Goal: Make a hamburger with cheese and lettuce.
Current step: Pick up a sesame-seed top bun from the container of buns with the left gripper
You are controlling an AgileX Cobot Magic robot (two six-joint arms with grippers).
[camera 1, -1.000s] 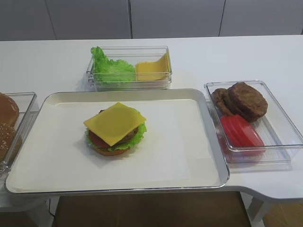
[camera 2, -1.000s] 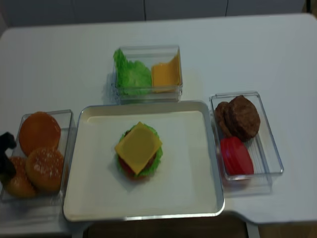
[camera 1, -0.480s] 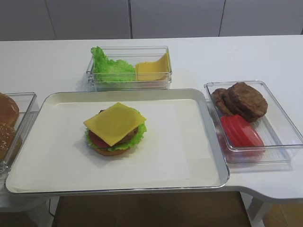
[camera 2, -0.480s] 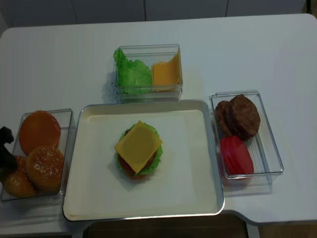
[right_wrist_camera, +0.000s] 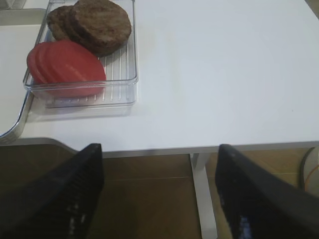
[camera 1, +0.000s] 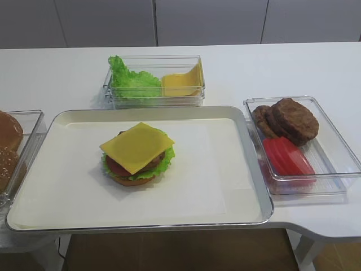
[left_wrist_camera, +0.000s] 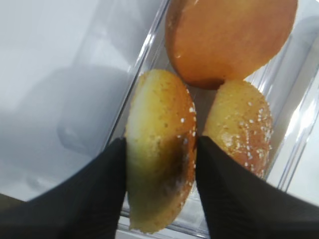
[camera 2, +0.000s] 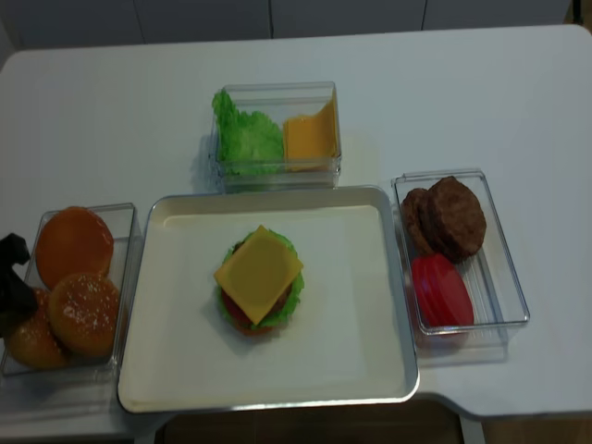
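1. The hamburger (camera 1: 137,157) sits near the centre of the metal tray (camera 1: 248,169), with no top bun on it.
2. The cheese (camera 1: 137,147) is its uppermost layer, a flat yellow square with corners overhanging; the lettuce (camera 1: 162,162) frills out green beneath it, under the tomato and over the bottom bun.
3. Left of the tray, a clear bun bin (camera 2: 125,277) holds three buns.
4. The left gripper (left_wrist_camera: 160,164) has a dark finger on either side of a sesame bun (left_wrist_camera: 162,179) standing on edge in that bin; whether they press it I cannot tell.
5. The right gripper (right_wrist_camera: 159,194) hangs spread wide and empty off the table edge, right of the tray.
6. Just right of the tray, the patty and tomato bin (camera 1: 333,152); behind the tray, the bin of loose lettuce and cheese slices (camera 1: 155,96).
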